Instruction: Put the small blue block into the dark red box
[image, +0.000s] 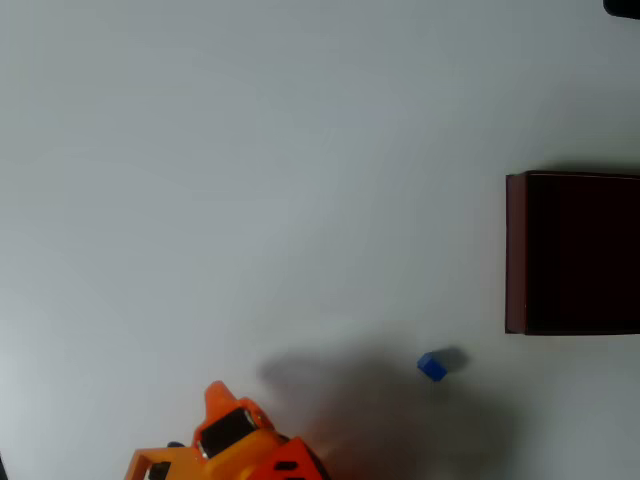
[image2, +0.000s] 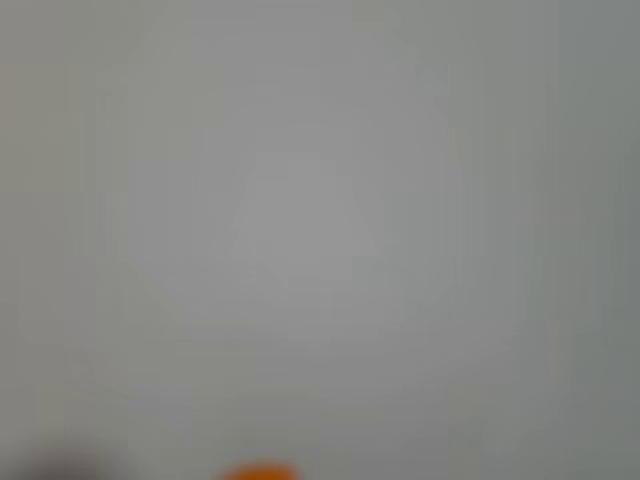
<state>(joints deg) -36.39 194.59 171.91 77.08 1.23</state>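
In the overhead view the small blue block (image: 432, 366) lies alone on the white table (image: 250, 180), right of centre near the bottom. The dark red box (image: 515, 250) stands at the right edge, up and to the right of the block, its near-black inside showing nothing and its right side cut off by the picture. My orange gripper (image: 218, 396) pokes in from the bottom left, well to the left of the block and far from the box. Its jaws cannot be made out. The wrist view is a grey blur with an orange sliver (image2: 258, 472) at the bottom.
The arm casts a soft shadow (image: 380, 400) across the table between the gripper and the block. A dark object (image: 622, 6) clips the top right corner.
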